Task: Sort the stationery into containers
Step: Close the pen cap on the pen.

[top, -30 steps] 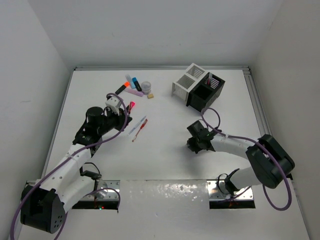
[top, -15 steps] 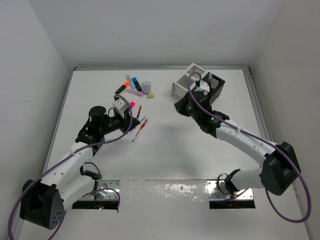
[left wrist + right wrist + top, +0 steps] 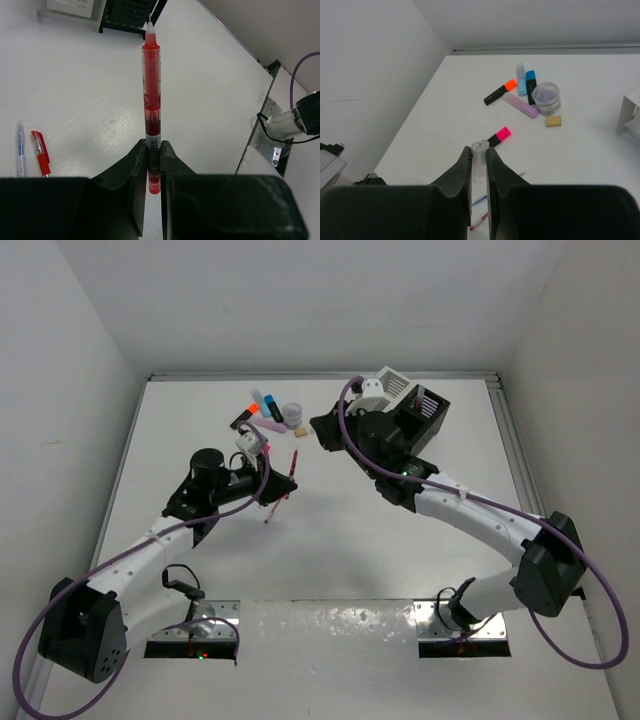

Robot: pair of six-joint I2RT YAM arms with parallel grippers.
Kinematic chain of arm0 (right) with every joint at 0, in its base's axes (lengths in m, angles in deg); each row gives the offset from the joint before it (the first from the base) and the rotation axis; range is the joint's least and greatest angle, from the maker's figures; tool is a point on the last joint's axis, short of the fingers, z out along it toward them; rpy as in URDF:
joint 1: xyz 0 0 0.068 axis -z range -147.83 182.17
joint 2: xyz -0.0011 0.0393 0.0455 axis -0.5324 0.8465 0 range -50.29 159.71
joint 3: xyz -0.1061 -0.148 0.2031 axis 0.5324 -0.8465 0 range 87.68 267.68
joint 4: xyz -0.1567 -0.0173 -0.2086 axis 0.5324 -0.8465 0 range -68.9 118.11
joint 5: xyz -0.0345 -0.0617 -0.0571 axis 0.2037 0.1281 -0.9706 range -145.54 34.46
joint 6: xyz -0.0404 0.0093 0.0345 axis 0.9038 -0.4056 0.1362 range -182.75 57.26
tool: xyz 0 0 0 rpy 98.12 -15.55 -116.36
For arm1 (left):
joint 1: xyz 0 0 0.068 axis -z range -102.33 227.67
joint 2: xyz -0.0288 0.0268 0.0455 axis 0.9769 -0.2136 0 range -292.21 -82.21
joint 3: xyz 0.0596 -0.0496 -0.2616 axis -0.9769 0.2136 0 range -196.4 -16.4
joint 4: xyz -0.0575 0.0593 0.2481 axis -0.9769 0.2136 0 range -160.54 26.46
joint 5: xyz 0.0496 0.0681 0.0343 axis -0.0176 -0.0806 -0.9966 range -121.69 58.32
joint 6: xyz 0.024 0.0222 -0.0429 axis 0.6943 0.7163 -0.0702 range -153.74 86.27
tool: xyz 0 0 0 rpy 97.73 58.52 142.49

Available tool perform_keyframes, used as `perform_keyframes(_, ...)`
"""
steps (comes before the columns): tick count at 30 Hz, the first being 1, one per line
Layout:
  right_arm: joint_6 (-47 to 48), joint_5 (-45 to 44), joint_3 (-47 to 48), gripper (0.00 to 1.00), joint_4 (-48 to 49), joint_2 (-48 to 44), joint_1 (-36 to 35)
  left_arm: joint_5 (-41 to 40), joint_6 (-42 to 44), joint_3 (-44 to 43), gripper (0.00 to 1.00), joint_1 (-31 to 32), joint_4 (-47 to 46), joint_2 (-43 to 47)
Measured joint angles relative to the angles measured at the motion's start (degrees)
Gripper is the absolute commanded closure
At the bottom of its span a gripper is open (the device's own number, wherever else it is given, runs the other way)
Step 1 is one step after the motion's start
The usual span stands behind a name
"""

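My left gripper [image 3: 153, 145] is shut on the lower end of a red pen [image 3: 151, 90], whose bare tip points toward the containers. In the top view that red pen [image 3: 291, 465] hangs above the table in the left gripper [image 3: 270, 460]. The right gripper [image 3: 479, 149] is shut on a small clear cap [image 3: 479, 162], and in the top view this gripper [image 3: 322, 430] is just right of the stationery pile. The white container [image 3: 388, 386] and black container [image 3: 420, 418] stand joined at the back right, partly hidden by the right arm.
Loose on the table lie an orange highlighter [image 3: 500, 91], a blue one [image 3: 531, 84], a lilac one [image 3: 520, 105], a pink-tipped black one [image 3: 499, 136], a small clear jar and a tan eraser [image 3: 553, 120]. A thin red pen [image 3: 40, 157] and a clear pen [image 3: 20, 150] lie together.
The right arm has swung from the table's right side, past the containers, leftward to the stationery pile. The left gripper has carried the red pen right toward it.
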Motion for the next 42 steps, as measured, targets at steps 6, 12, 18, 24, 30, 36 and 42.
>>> perform_keyframes(6, 2.4, 0.8, 0.1, 1.0, 0.1, 0.9, -1.4, -0.9, -2.2, -0.1, 1.0, 0.1, 0.1, -0.8)
perform_keyframes(12, 2.4, 1.2, 0.3, 1.0, 1.7, 0.9, -2.0, -2.1, -2.8, -0.1, 1.0, 0.5, 0.1, -1.6)
perform_keyframes(18, 2.4, 1.5, 0.4, 1.0, 3.1, 1.8, -3.8, -2.7, -3.3, -0.4, 1.0, 0.9, 0.0, -2.0)
perform_keyframes(24, 2.9, 1.6, 0.4, 1.0, 3.1, 3.3, -4.4, -3.2, -3.4, -0.4, 1.0, 0.9, 0.0, -2.0)
perform_keyframes(30, 3.1, 1.6, 0.4, 1.0, 3.1, 4.3, -4.4, -3.5, -3.4, -0.4, 1.0, 0.9, 0.0, -2.0)
perform_keyframes(36, 3.0, 1.7, 0.4, 1.0, 3.1, 4.4, -4.8, -3.7, -3.5, -0.4, 1.0, 0.9, 0.0, -2.0)
perform_keyframes(42, 3.0, 2.1, 0.4, 1.0, 3.1, 4.6, -5.1, -4.1, -3.6, -0.4, 1.0, 0.9, 0.0, -2.0)
